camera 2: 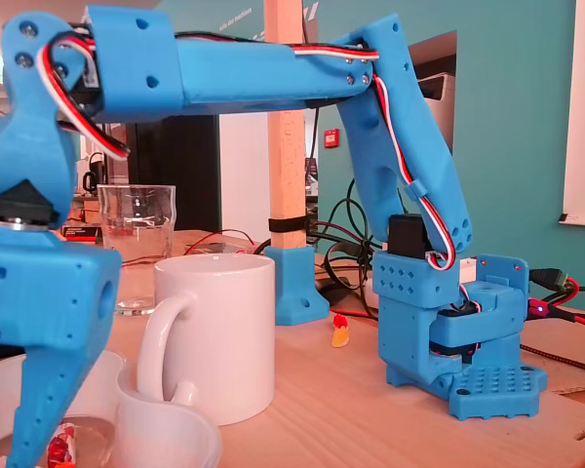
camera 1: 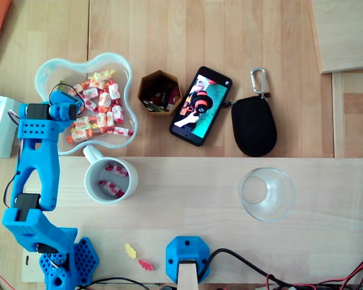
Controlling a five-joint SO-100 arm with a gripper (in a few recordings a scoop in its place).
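From overhead, the blue arm's fingers sit over the left side of a wavy-rimmed clear bowl, right on top of the wrapped sweets heaped inside. The sweets are small twists in white, orange and red paper, piled loosely. Whether the fingers are spread or pinching one cannot be told from here. Just below the bowl stands a white mug with a few of the same sweets in it, its handle touching the bowl's rim. Two loose sweets lie on the counter near the arm's base. Further right are a brown hexagonal cup, a phone, a black pouch and an empty glass.

In the fixed view, one of the fingers points down into the bowl (close to the lens, but sharp), with a red-and-white sweet beside its tip. The mug stands just behind, the glass beyond it.
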